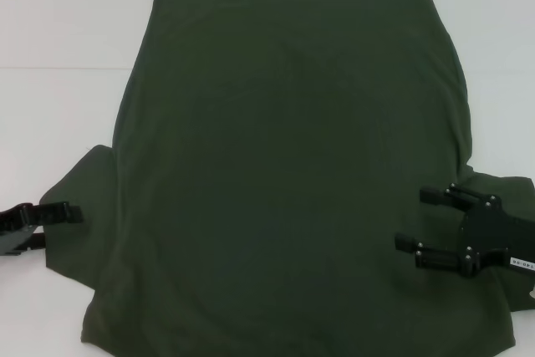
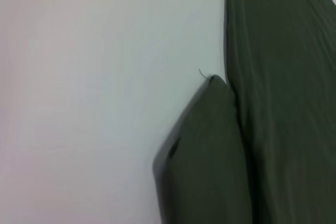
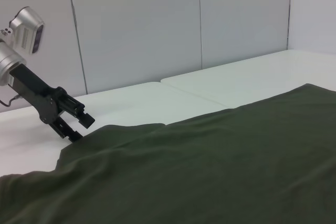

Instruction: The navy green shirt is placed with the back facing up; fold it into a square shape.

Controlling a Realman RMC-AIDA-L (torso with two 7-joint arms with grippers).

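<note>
The shirt (image 1: 284, 181) lies spread flat across the white table (image 1: 58, 56), plain side up, no lettering showing, hem toward the far edge. One sleeve (image 1: 84, 198) pokes out on the left, and the left gripper (image 1: 71, 215) sits right at its edge, fingers spread wide, the sleeve's rim between them. Over on the right, the right gripper (image 1: 414, 219) hovers above the other sleeve, its two black fingers (image 1: 436, 196) spread wide and pointing inward over the cloth. A small white label on that gripper carries print too small to read.
</note>
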